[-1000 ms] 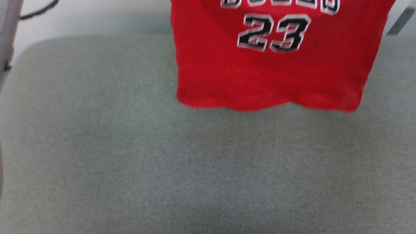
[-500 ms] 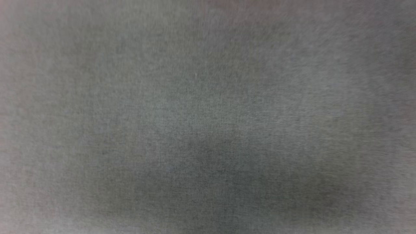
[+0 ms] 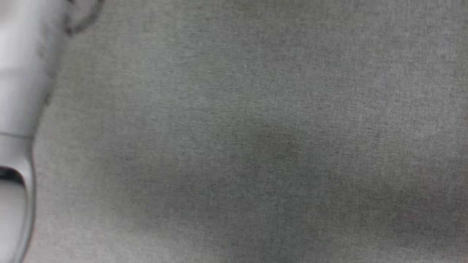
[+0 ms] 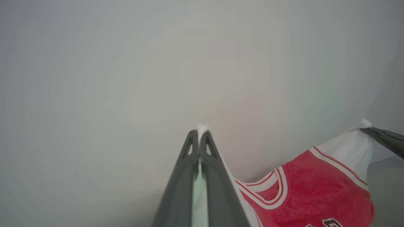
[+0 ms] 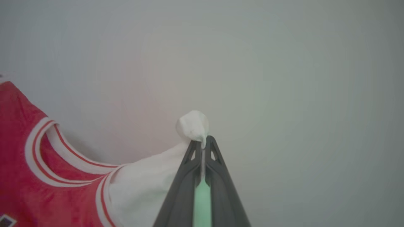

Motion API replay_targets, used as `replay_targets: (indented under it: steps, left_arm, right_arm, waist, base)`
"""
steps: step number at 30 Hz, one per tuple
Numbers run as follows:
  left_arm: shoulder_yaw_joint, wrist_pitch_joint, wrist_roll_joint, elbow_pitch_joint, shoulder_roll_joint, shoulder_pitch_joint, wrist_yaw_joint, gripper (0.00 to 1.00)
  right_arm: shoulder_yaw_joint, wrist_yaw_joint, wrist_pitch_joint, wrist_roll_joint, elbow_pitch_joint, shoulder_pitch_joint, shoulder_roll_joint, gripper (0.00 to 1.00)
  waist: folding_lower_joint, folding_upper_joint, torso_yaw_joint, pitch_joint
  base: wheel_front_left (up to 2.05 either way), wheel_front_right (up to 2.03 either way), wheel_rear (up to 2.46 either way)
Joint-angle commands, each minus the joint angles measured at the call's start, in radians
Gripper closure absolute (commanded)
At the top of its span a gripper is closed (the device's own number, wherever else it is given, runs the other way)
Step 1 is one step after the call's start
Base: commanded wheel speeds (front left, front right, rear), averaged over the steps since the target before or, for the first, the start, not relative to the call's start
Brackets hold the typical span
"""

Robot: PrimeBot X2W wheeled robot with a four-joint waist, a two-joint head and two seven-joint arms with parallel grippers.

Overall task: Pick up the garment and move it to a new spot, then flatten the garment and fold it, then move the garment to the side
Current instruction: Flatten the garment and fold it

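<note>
Where the shirt is: the shirt (image 4: 315, 192) hangs in the air between the two grippers, spread by its white sleeves, with the striped collar sagging in the middle and the red body dropping out of both wrist views.
Left gripper: the left gripper (image 4: 199, 134) is closed on a pinch of white sleeve, a small tuft poking past its tips.
Right gripper: the right gripper (image 5: 203, 142) is clamped on the other white sleeve, with a knob of cloth bunched just above its tips.
Weight and feel: likely light, soft and limp; it drapes in a curve between the holds and should swing and fold over itself when moved quickly.
Slip: the holds are thin pinches near the sleeve ends, so a hard tug apart could pull the cloth free.
Where to take hold: the sleeves or shoulders suit carrying and spreading it; the bottom corners look the better place for folding, though the hem cannot be seen here.
Edges: the collar and sleeve trim are plain to see; the lower edge is hidden.
Open room: the head view, somewhat blurred, shows a broad gray cloth surface (image 3: 256, 109) with a soft shadow across its middle, wide enough by my judgement to lay the shirt flat.
Obstacles: a pale forearm (image 3: 16, 91) runs down the left edge of the head view, with a dark cable (image 3: 82, 22) near its top.
Backdrop: a plain pale wall (image 5: 300, 78) lies beyond both grippers.
</note>
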Motion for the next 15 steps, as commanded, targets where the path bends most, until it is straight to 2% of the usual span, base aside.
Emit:
replay_targets:
  steps: [1,6,12,15]
  left_arm:
    - [-0.003,-0.003,-0.008,-0.007,-0.002,0.013,-0.003,1.0]
    - [-0.099,-0.001,-0.108,-0.108,0.048,0.156,-0.002,1.0]
    - [-0.206,0.003,-0.198,-0.271,0.181,0.346,-0.002,1.0]
    - [-0.246,0.007,-0.224,-0.349,0.268,0.449,-0.002,1.0]
  right_arm:
    - [-0.004,-0.001,0.0,0.019,-0.009,0.008,-0.007,1.0]
    - [0.048,-0.001,0.0,0.155,-0.104,0.155,-0.063,1.0]
    - [0.062,-0.001,0.0,0.264,-0.268,0.413,-0.164,1.0]
    - [0.067,-0.001,0.0,0.296,-0.352,0.553,-0.218,1.0]
  waist:
    - [0.0,-0.0001,0.014,-0.037]
    - [0.0,-0.0001,0.007,-0.123]
    - [0.0,-0.0001,-0.015,-0.237]
    - [0.0,-0.0001,-0.033,-0.287]
  base:
    - [0.0,0.0,0.0]
    - [0.0,0.0,0.0]
    - [0.0,0.0,0.0]
    - [0.0,0.0,0.0]
